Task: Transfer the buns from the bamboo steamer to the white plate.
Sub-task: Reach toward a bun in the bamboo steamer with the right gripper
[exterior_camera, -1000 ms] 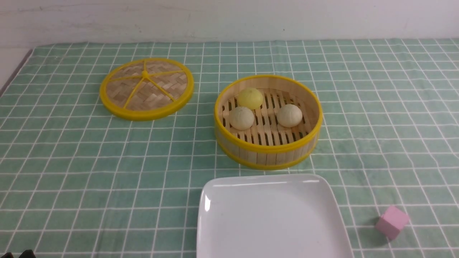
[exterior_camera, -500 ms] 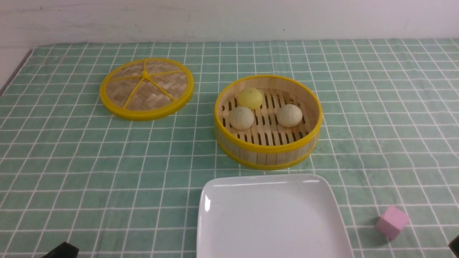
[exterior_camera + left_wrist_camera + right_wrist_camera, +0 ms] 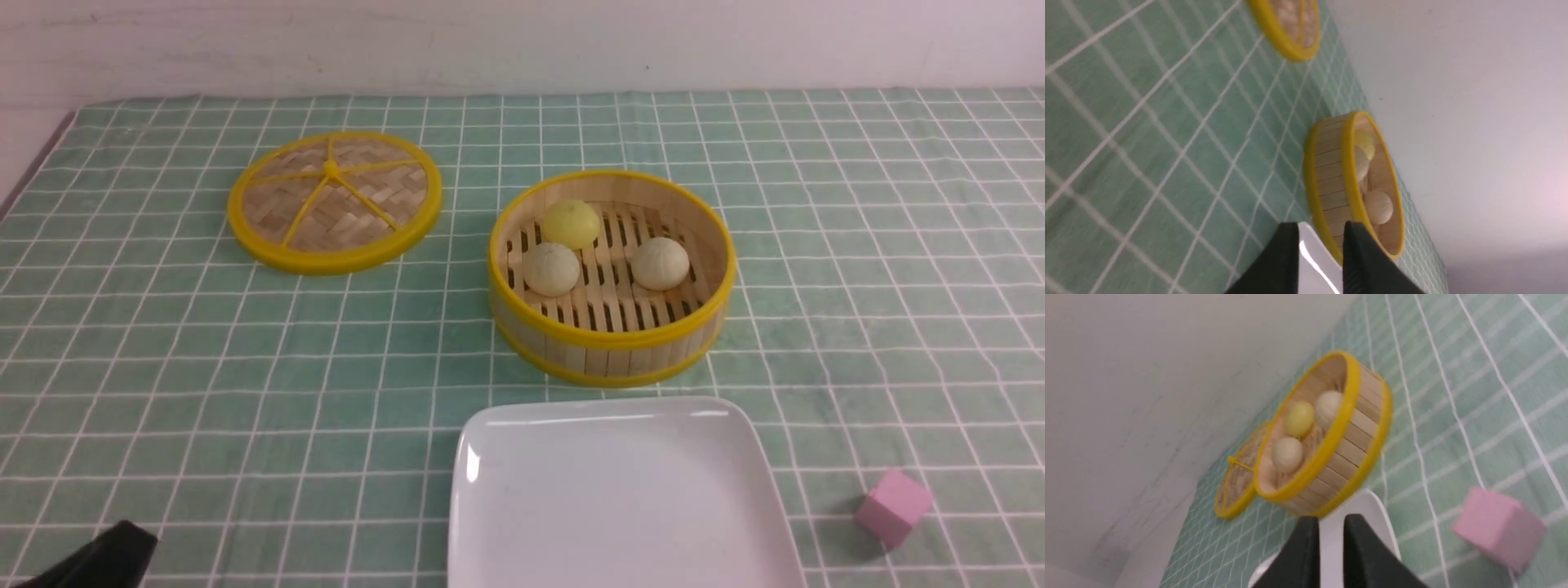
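The bamboo steamer [image 3: 604, 351] stands mid-table with three buns inside: a pale yellow one [image 3: 571, 224] at the back and two beige ones [image 3: 551, 269] [image 3: 660, 263] in front of it. The empty white plate [image 3: 620, 490] lies just in front of the steamer. Only a black tip of my left gripper [image 3: 98, 555] shows at the bottom left corner, far from the steamer. In the left wrist view the left gripper [image 3: 1321, 228] is open with a narrow gap and holds nothing. My right gripper [image 3: 1331, 520] also stands slightly open and empty, and is out of the front view.
The flat woven lid [image 3: 335, 202] lies at the back left of the steamer. A small pink cube [image 3: 892, 506] sits to the right of the plate, near the front edge. A green checked cloth covers the table, with a white wall behind.
My left gripper has risen further into the front view's bottom left corner. The right gripper's tip, which showed at the bottom right half a second ago, has left that view. The buns have not moved.
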Robot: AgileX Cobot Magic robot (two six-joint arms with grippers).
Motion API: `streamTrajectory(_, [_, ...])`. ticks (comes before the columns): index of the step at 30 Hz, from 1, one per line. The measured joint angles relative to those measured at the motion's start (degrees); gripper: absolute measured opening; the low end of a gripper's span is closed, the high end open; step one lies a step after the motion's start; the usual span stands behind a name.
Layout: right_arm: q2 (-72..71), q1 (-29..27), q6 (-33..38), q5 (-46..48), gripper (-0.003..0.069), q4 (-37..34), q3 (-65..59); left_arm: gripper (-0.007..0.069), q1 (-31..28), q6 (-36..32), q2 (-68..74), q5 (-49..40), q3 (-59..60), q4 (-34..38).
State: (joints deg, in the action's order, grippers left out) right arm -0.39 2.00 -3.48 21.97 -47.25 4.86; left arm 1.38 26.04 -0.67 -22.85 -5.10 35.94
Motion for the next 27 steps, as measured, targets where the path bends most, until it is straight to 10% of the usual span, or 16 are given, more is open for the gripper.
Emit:
streamTrajectory(4, [6.5,0.0,8.19,3.74,-0.0013,7.22,9.81,0.0012,0.0,-8.33,3.76,-5.81,-9.78,-2.17])
streamTrajectory(15, [41.4,0.0,10.11,27.25,-0.0001,24.81,26.73,0.0001,0.0,-14.35,32.11,-25.86,-22.61,-8.7])
streamTrajectory(27, [75.28,4.07,32.32,33.19,0.0003,9.63,41.94,0.0092,0.0,-16.89,49.31,-26.5,-30.04,-12.09])
